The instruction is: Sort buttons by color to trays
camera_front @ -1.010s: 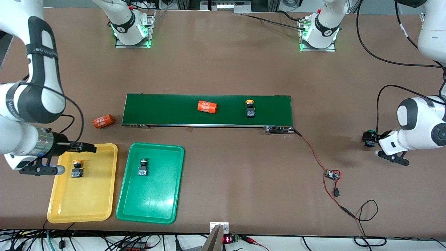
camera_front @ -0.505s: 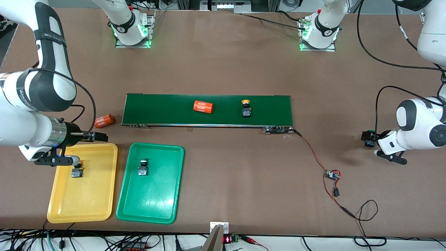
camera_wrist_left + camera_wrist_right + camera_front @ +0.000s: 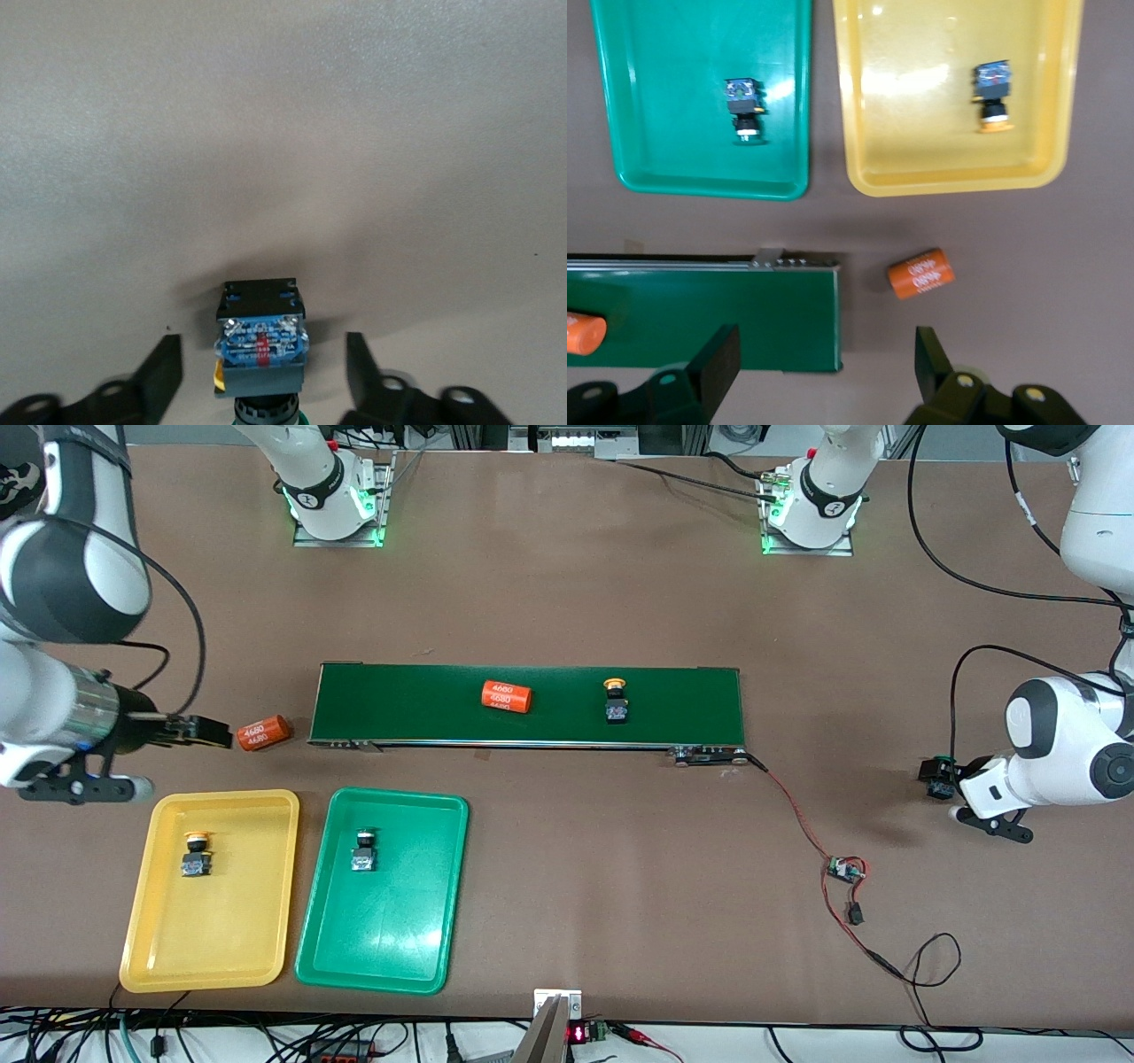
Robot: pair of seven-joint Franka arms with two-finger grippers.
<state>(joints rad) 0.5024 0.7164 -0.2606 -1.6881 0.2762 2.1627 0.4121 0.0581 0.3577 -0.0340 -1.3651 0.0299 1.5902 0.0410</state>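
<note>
A green-capped button [image 3: 261, 341] is straddled by the left tool [image 3: 264, 376] – open, ungripped; the right tool [image 3: 827, 359], spread, is held above the bench.

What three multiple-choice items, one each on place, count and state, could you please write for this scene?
1. Where is the untrayed yellow-capped button?
A. conveyor belt
B. green tray
C. bare table
2. How many orange cylinders show?
A. one
B. two
C. three
3. How is the left claw?
A. shut on a cylinder
B. open around the green-capped button
C. open over a tray
Answers: 1 A, it lies on the belt; 2 B, one on the belt, one off it; 3 B, its fingers flank the button with gaps.
</note>
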